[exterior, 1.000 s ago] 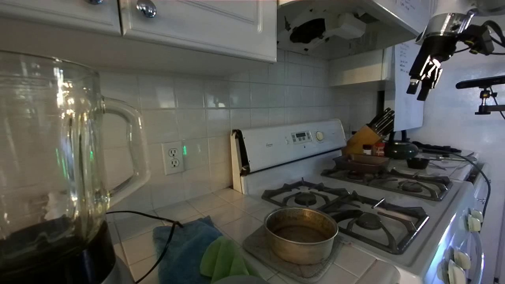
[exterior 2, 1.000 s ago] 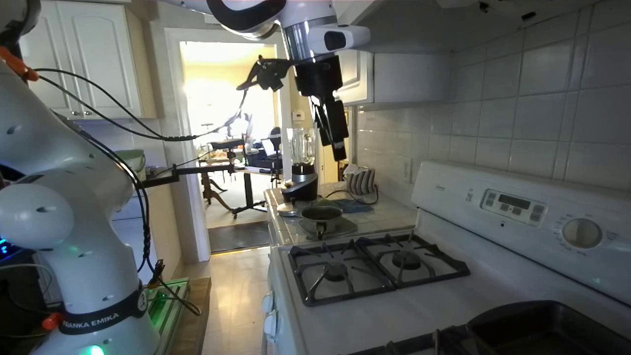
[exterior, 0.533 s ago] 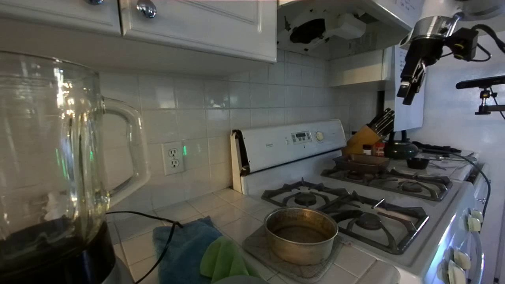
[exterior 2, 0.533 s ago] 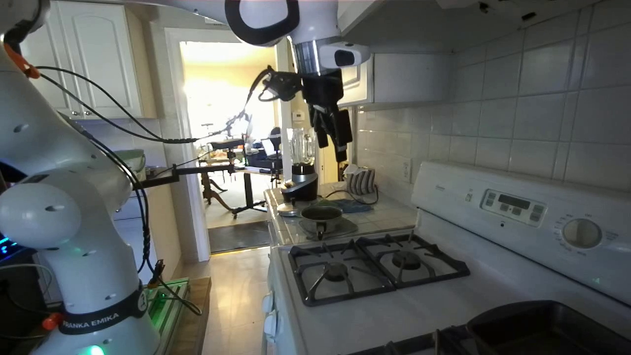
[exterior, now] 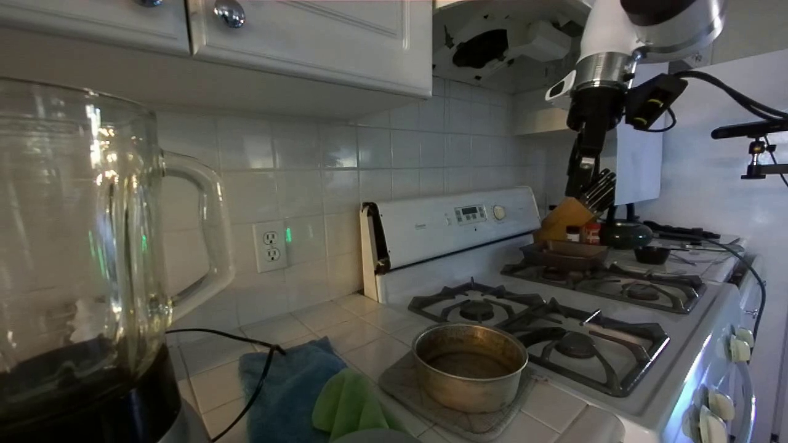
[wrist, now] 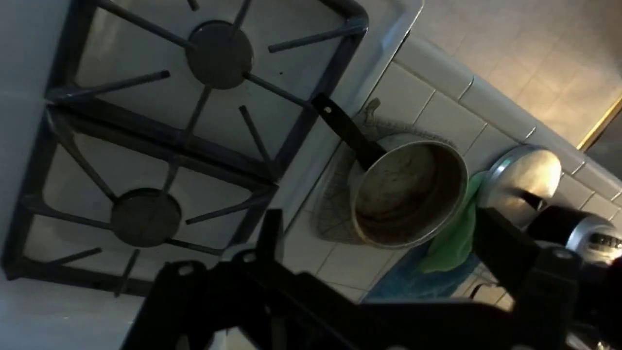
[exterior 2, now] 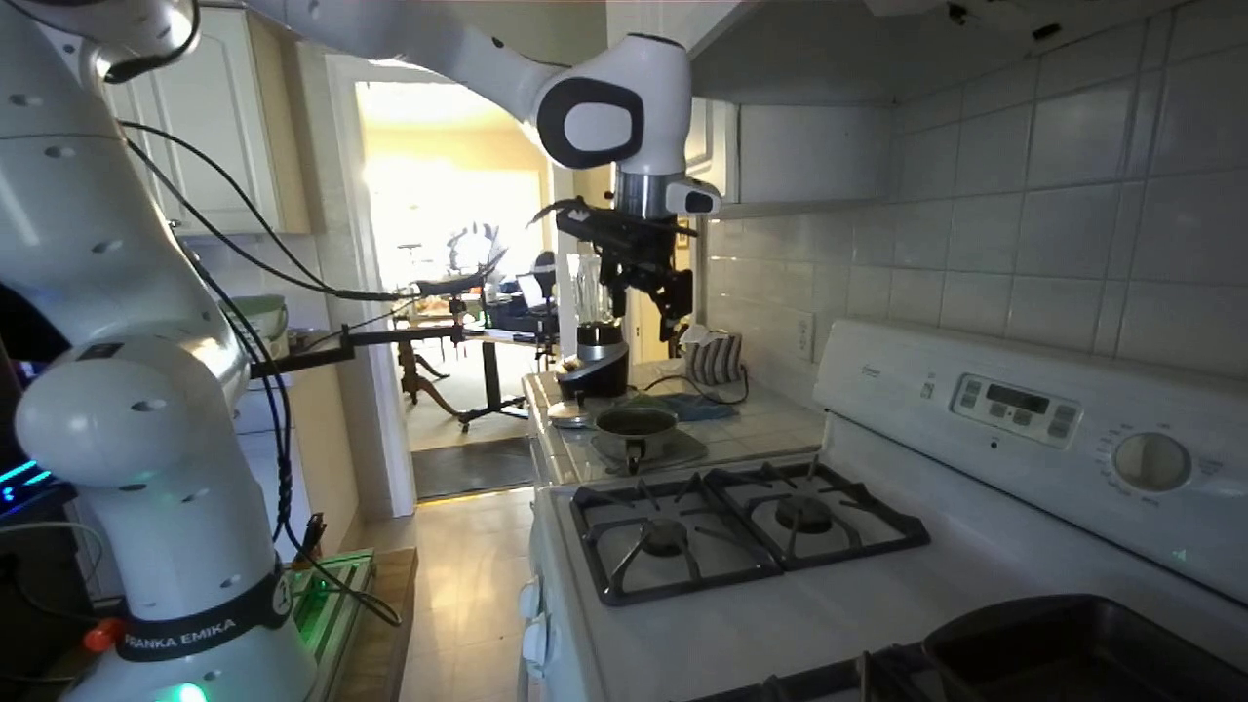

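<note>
Hand [wrist: 379,215] is released: 2 fingers [wrist: 269,233] spread wide, nothing gripped, hanging well above the surface [wrist: 449,121]. Nearest below it, as I judge: the pot [exterior: 471,387], upright on a mat [exterior: 406,387] on the tiled surface, just beside the stove [exterior 2: 780,624].

What could bite:

1. Off-centre descent. Pot shows between the fingers in the wrist view, but from this height the true clearance is unreadable. Come down off axis and 1 finger lands on the rim, tipping the pot.
2. Handle snag. The black handle [wrist: 347,129] points across the stove edge to the grate [wrist: 182,150]; can't tell if they touch. A sideways shove could hook it and spin the pot.
3. Loose stuff. Green cloth [wrist: 452,245] is just beside the pot, lid [wrist: 527,170] just past it. Too wide or too low on that side knocks the lid or drags the cloth.
4. Mat isn't visibly fixed; a push on the pot may slide both.
5. Blender [exterior 2: 600,341] carries a tall glass jar; a fast swing that way could topple it.
6. Range hood [exterior 2: 829,58] looks near the arm [exterior 2: 604,107], gap unreadable; lifting blind could bump it.

Wrist view is dark, so depth errors are likely.
</note>
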Motion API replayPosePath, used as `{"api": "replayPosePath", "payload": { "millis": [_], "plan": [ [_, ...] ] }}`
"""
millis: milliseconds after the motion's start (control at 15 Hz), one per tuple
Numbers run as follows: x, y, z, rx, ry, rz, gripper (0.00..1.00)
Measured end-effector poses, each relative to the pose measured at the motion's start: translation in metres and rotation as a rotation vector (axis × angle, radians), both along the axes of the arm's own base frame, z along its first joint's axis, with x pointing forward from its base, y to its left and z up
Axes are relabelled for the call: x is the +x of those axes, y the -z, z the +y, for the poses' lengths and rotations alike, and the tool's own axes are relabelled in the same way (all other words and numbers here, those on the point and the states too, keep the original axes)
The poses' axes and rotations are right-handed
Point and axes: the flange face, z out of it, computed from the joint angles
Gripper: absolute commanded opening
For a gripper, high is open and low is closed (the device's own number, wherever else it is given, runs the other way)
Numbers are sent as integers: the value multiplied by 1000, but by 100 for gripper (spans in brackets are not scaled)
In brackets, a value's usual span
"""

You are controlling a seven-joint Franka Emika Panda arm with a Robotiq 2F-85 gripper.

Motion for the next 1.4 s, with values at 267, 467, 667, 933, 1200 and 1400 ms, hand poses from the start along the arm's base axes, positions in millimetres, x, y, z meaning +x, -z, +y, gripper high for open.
{"api": "replayPosePath", "payload": {
  "millis": [267,467,667,933,1200,1400],
  "plan": [
    [21,23,50,-21,-166,15,100],
    [34,38,87,-39,-269,26,100],
    [46,47,122,-49,-339,23,100],
    [55,62,157,-31,-402,52,100],
    [62,65,161,-24,-414,59,100],
    [64,64,160,-16,-400,50,100]
  ]
}}
